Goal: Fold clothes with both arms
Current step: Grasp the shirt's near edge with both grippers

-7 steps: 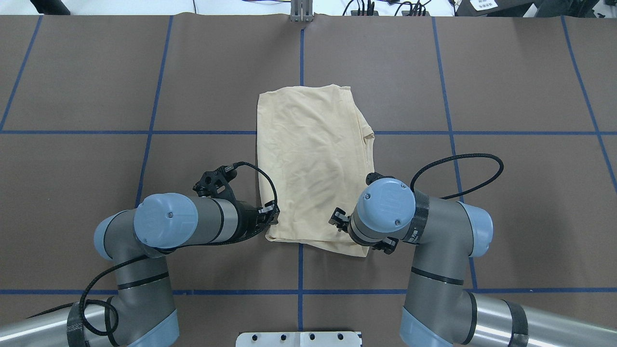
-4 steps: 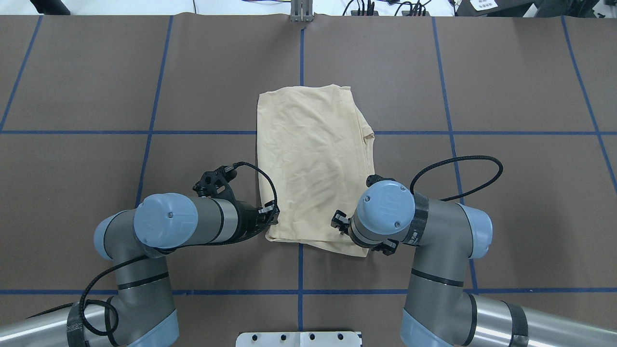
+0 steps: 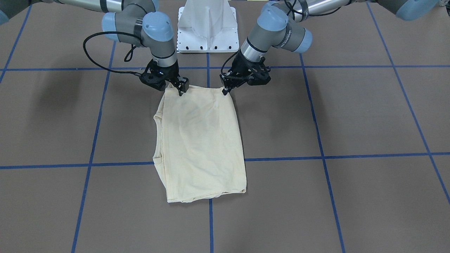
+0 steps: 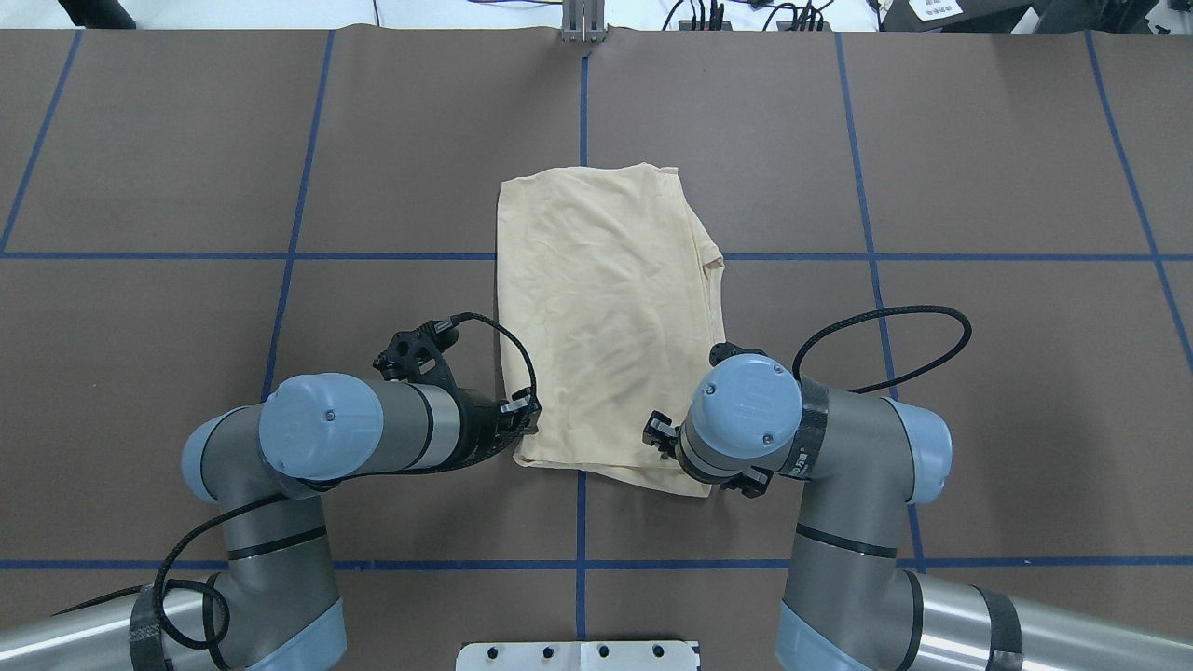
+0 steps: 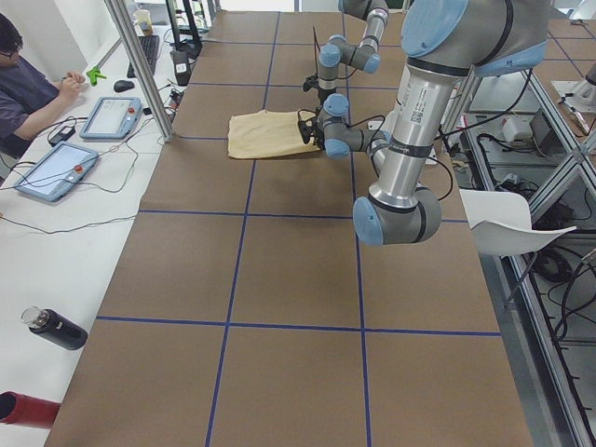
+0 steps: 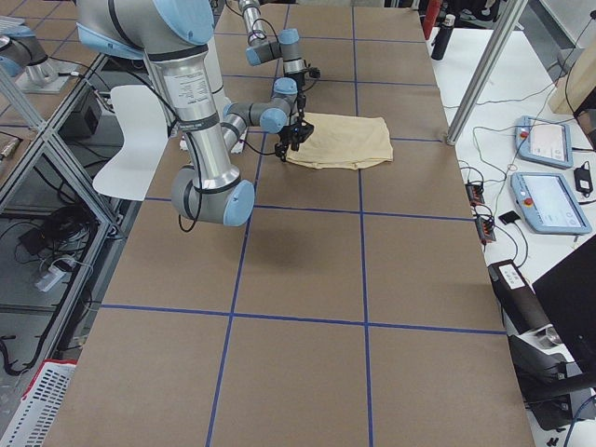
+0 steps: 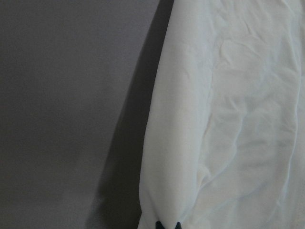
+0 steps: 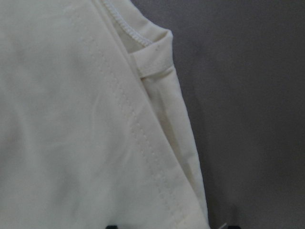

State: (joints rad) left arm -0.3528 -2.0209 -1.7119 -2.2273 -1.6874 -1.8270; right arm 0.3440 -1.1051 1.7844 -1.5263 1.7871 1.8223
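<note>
Overhead, the light blue wrist cap (image 4: pixel 746 405) of the right arm covers part of the black two-finger right gripper (image 3: pixel 181 90) & part of the pale cream-yellow folded shirt (image 4: pixel 606 308) below it; the shirt's inner layers lie out of sight under the top one. Wrist cams: the btm edge cuts off all but two dark fingertips (image 7: pixel 161 225) of the black two-finger left gripper (image 3: pixel 225 91), and the right's tips (image 8: pixel 112 227) are blurred specks there. Side views: both grippers too small to read.

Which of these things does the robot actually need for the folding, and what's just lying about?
Needed: T-shirt, left gripper, right gripper.
Lying about: black bottle, control tablet.
</note>
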